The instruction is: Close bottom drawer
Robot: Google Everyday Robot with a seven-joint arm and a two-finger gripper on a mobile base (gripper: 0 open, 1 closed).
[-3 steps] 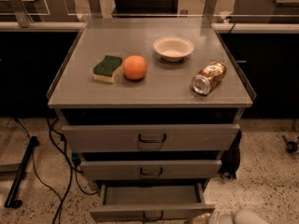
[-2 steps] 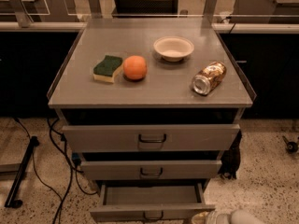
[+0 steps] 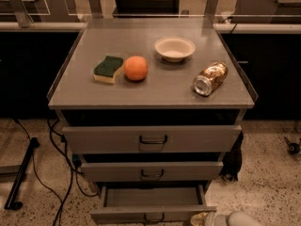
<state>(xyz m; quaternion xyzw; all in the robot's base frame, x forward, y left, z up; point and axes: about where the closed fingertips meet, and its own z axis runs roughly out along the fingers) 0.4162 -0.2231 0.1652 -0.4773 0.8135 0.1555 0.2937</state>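
Bottom drawer stands pulled out at the cabinet's base, with the gripper cut off by the lower frame edge.
Only a pale, rounded part of the gripper shows, just beside the drawer front's right end; whether it is spread or closed cannot be determined. The drawer's small handle is wholly in view. The grey tabletop carries a green sponge, an orange, a white bowl and a can on its side.

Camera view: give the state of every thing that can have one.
bottom drawer: pulled out, inside showing.
middle drawer: inside hidden.
top drawer: inside hidden.
can: lying on its side.
bowl: upright.
sponge: flat, green side up.
pincer: at bottom drawer's right front corner.
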